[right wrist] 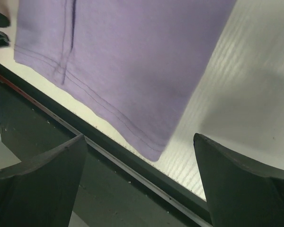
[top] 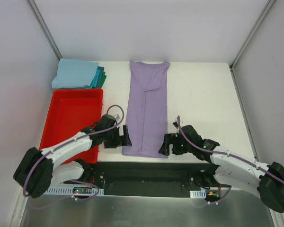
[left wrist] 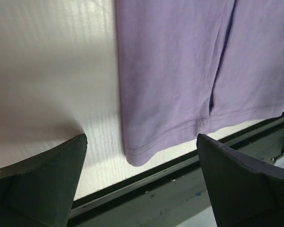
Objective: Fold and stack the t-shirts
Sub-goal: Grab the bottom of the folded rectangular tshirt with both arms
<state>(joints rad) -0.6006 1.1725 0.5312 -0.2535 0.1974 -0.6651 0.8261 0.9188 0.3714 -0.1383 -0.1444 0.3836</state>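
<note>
A: Looking at the lavender t-shirt [top: 147, 111]: folded lengthwise into a long narrow strip; laid down the middle of the desk [top: 203, 94], with the collar end far and the hem end at the near edge.

B: Agreed; soft, flat, hardly wrinkled; with a line of overlap along its length and a double-stitched hem plain in both wrist views; near corners just short of the desk's edge.

A: Judging the step, then: past the lengthwise fold, short of the crosswise one.

B: Probably so; calls for pinching both hem corners together, lifting only a little, carrying them toward the collar, laying down with edges matched.

A: Checking the left claw [top: 126, 136]: spread wide, grasping nothing; just beside the left hem corner.

B: Same for the right claw [top: 167, 144]: released, empty; just beside the right hem corner; apparently clear of the cloth.

A: Worth fearing: catching only the upper layer of thin cloth, or sliding the strip on the smooth top instead of raising it.

B: So go in low, take every layer, keep both sides level.

A: Afterward, likely onto the stack of folded t-shirts [top: 78, 74] in the far left corner; light blue on top, with teal and green edges peeking at its right.

B: Just behind the red plastic bin [top: 71, 124]; well apart from the strip.
</note>
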